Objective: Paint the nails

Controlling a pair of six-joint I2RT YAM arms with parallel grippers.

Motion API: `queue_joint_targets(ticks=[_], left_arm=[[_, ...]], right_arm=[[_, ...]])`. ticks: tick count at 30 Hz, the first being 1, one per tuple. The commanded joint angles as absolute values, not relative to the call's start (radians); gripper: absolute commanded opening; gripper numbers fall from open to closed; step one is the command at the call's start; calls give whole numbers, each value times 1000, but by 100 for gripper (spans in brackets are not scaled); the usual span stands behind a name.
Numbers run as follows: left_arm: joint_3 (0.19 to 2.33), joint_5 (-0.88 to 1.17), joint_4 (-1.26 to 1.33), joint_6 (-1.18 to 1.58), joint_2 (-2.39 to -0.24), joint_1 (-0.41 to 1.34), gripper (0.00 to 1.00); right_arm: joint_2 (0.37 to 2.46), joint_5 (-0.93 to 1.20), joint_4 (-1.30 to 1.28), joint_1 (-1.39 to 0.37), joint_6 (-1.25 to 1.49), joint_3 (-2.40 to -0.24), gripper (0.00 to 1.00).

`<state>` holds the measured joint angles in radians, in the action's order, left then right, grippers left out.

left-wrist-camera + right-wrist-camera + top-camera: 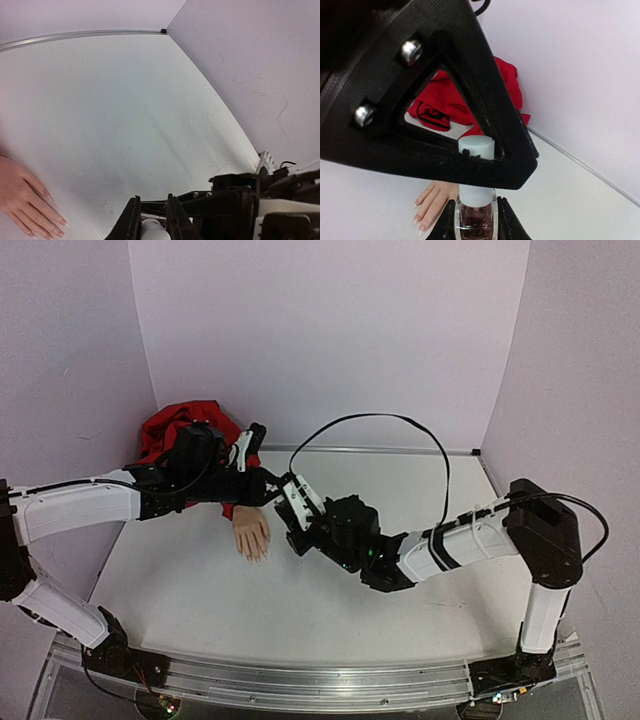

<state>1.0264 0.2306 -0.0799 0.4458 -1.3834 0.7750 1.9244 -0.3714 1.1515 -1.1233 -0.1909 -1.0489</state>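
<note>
Right wrist view: right end effector (476,222) pinches bottle (476,214); left end effector (152,222) clamps cap (476,148), not yet off. Nails (416,219) pale, unpainted, on hand (250,535) lying on surface (200,590) near bottle. All painting ahead.

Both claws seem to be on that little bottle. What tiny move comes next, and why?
Probably the left claw twists the white cap loose: it pinches the cap while the right claw grips the bottle below, not yet opened.
</note>
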Motion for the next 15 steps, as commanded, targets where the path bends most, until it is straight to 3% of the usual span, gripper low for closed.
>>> queue_joint_targets(ticks=[1, 7, 8, 10, 15], left_arm=[[1082, 410, -60, 448, -1338, 775, 32], [1028, 640, 77, 430, -1277, 731, 69], [1020, 675, 100, 431, -1274, 731, 71], [1019, 730, 140, 448, -1280, 730, 74], [1034, 775, 169, 469, -1305, 736, 65]], right_arm=[[1759, 87, 1122, -1046, -51, -1015, 0], [1679, 655, 1140, -881, 242, -958, 0], [1671, 717, 1143, -871, 263, -960, 0], [1658, 816, 1164, -856, 304, -961, 0], [1661, 937, 1243, -838, 394, -971, 0]])
